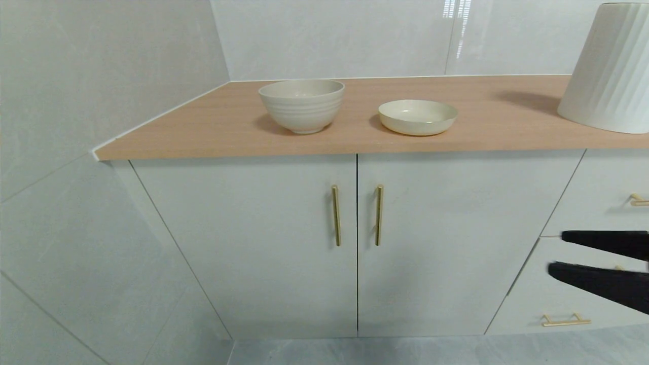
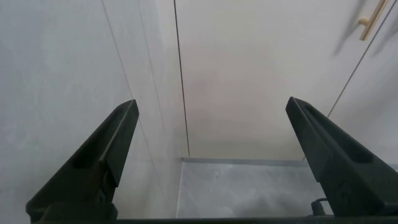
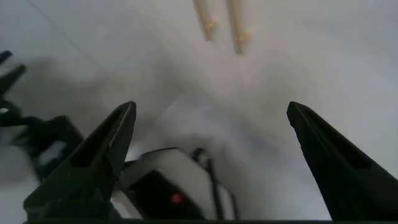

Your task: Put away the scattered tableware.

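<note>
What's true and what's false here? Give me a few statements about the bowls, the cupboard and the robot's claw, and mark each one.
1. The deep bowl stands on the wooden counter. True.
2. The shallow dish sits inside the deep bowl. False: it stands apart, beside it on the counter.
3. The cabinet doors under the counter are open. False: both are shut.
4. The right gripper is open and holds nothing. True.

Matte black left pincer [image 2: 211, 104], long and wedge-tapered, right pincer [image 1: 556, 251] equally black, slim, pointed at the tips
</note>
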You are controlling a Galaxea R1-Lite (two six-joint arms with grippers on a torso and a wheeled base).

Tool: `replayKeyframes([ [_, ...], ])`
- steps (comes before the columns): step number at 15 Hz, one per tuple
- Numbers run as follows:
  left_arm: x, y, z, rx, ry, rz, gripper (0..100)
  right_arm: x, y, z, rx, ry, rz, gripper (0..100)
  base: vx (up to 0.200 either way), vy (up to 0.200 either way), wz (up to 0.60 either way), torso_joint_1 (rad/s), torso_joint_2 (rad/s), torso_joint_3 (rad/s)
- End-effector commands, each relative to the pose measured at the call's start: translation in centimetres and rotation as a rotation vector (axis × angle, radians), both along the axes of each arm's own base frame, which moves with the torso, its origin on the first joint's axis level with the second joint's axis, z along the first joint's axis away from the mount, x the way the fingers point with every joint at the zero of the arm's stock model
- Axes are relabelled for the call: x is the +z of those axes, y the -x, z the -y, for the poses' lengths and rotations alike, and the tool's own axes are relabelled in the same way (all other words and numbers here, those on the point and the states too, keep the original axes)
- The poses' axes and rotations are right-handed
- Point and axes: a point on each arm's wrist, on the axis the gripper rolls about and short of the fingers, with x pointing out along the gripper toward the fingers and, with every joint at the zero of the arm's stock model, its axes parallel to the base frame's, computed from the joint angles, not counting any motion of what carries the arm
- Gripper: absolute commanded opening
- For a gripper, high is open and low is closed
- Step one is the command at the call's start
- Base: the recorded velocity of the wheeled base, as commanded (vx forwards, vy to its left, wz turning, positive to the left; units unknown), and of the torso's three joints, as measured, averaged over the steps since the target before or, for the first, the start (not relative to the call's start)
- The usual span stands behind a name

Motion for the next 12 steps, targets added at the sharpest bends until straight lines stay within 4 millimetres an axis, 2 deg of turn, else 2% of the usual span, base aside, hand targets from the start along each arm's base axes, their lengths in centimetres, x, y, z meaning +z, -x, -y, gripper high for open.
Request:
replayKeyframes([
  [1, 0.0, 0.0, 0.0, 0.001, -0.001, 0.000, 100, -1.1, -8.7, -6.5, 0.121, -0.033, -0.159, 100, 0.000, 0.000, 0.00, 0.000, 0.00, 0.000],
  [4, 0.0, 0.0, 0.0, 0.001, -0.001, 0.000, 100, -1.5, -10.9, -8.2, 0.128, -0.059, -0.182, 100, 0.000, 0.000, 0.00, 0.000, 0.00, 0.000],
  [5, 0.0, 0.0, 0.0, 0.001, -0.001, 0.000, 100, -2.0, -12.1, -9.7, 0.152, -0.060, -0.172, 100, 0.000, 0.000, 0.00, 0.000, 0.00, 0.000],
  [8, 0.0, 0.0, 0.0, 0.001, 0.001, 0.000, 100, -4.1, -13.9, -11.5, 0.153, -0.047, -0.200, 100, 0.000, 0.000, 0.00, 0.000, 0.00, 0.000],
  [12, 0.0, 0.0, 0.0, 0.001, 0.001, 0.000, 100, -6.4, -15.9, -13.6, 0.031, -0.067, -0.162, 100, 0.000, 0.000, 0.00, 0.000, 0.00, 0.000],
])
